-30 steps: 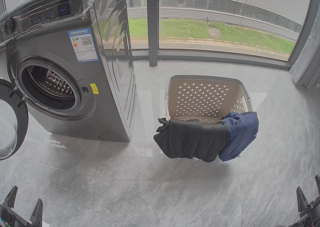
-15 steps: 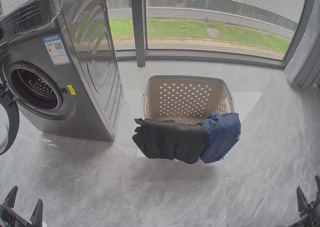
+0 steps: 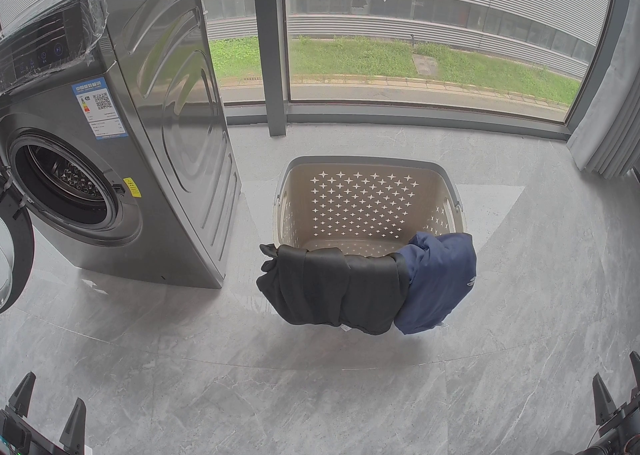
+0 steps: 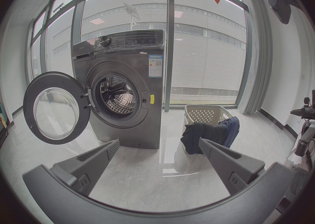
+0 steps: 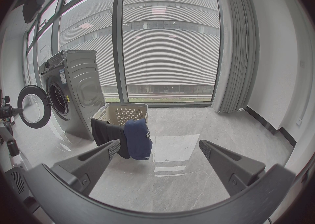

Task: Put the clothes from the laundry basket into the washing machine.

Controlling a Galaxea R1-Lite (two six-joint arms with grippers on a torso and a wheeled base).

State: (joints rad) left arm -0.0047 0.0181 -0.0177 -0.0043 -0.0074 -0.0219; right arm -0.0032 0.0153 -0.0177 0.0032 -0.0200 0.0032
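A grey floor [image 3: 320, 396] runs up to a tall window [image 3: 433, 23]. On it stands the basket [image 3: 368, 165], with two clothes draped over its near rim. The black garment [image 3: 327, 288] hangs down the outside, and the blue garment [image 3: 437, 279] touches it on the basket's right corner. Both look light, soft and limp. They will probably sag and trail when lifted, so a pinch on the bunched fold at the rim should hold better than one on a loose hem. Left of the basket, just apart from it, stands the washer [image 3: 160, 116], its door [image 4: 55, 108] swung wide and the drum [image 3: 63, 184] open. The left pincer [image 3: 53, 391] and right pincer [image 3: 617, 369] sit well short of the basket, each spread wide and holding nothing.
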